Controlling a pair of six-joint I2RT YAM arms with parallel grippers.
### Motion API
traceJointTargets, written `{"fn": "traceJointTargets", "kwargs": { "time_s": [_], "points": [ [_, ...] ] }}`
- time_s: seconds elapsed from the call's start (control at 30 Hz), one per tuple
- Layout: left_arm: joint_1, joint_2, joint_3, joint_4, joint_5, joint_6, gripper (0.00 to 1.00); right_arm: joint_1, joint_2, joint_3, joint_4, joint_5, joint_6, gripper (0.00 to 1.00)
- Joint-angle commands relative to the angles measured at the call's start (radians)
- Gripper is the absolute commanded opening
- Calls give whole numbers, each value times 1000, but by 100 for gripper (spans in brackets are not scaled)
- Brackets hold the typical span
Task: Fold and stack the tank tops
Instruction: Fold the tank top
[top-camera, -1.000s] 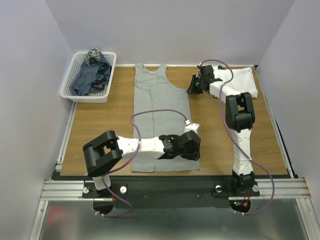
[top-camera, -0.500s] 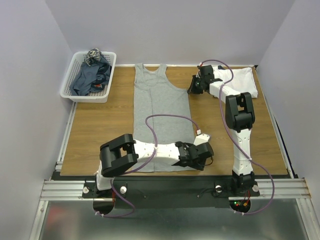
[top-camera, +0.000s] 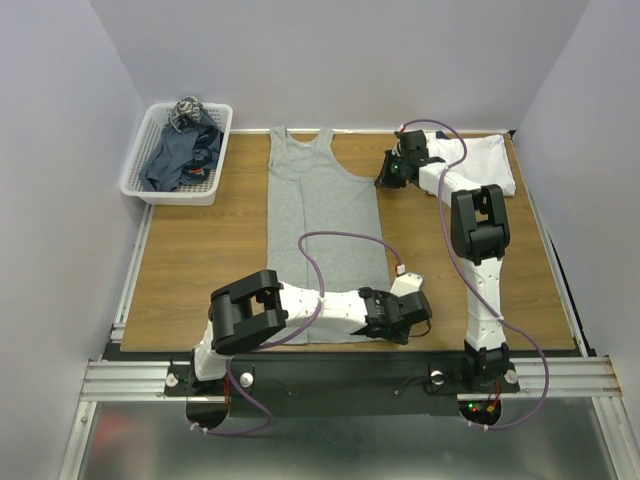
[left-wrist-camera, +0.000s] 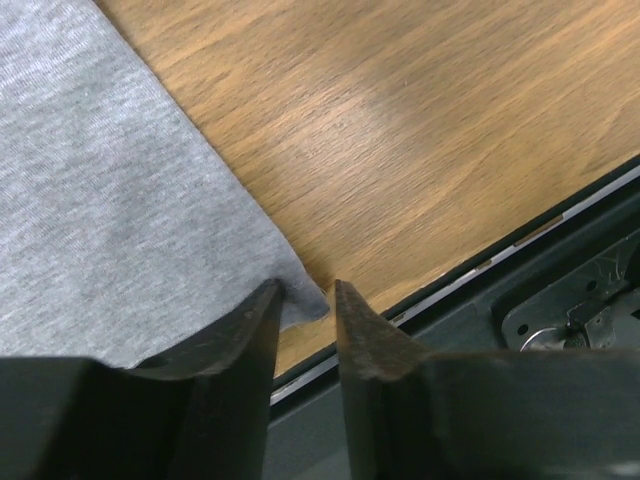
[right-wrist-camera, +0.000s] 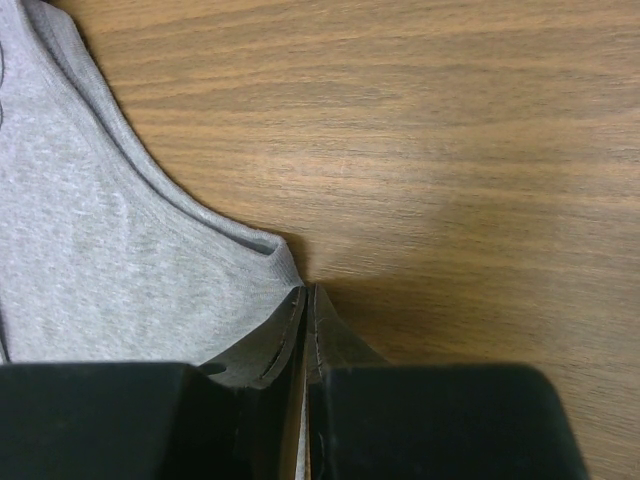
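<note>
Top view: basket (top-camera: 168, 194) at the far-left corner of table (top-camera: 200, 250) holds dark tops (top-camera: 180, 155) in a heap, w/ a patterned bundle (top-camera: 187, 108) at its back. Grey top (top-camera: 325, 210) lies flat in the ctr, straps at the far side. White top (top-camera: 492, 158) is at far right. Left gripper (top-camera: 418, 318) is at the near-right hem corner, right gripper (top-camera: 384, 178) at the right armhole.

Left wrist: fingers (left-wrist-camera: 250, 330) a little apart, hem corner between them, near the table edge.

Right wrist: fingers (right-wrist-camera: 330, 340) pressed together at the armhole corner. Cloth between them or not, cannot tell.
</note>
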Motion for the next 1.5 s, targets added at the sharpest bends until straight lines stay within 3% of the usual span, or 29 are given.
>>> {"fn": "traceJointTargets", "kwargs": {
  "time_s": [0.0, 0.27, 0.77, 1.13, 1.33, 1.47],
  "points": [
    [-8, 10, 44, -25, -29, 2, 36, 12, 16, -2, 6, 32, 1, 9],
    [-28, 7, 78, -31, -29, 28, 1, 12, 4, -19, 4, 102, 20, 1],
    [-31, -117, -41, 141, 26, 61, 0, -63, -90, -128, 4, 219, 85, 0],
    [-13, -270, -227, 236, 0, -6, 0, -61, -108, -125, 36, 133, 125, 1],
    [16, -307, -317, 299, 32, -37, 0, -61, -110, -109, 41, 87, 123, 26],
    [36, -324, -347, 325, 55, -49, 0, -58, -113, -117, 50, 68, 120, 30]
  ]
}}
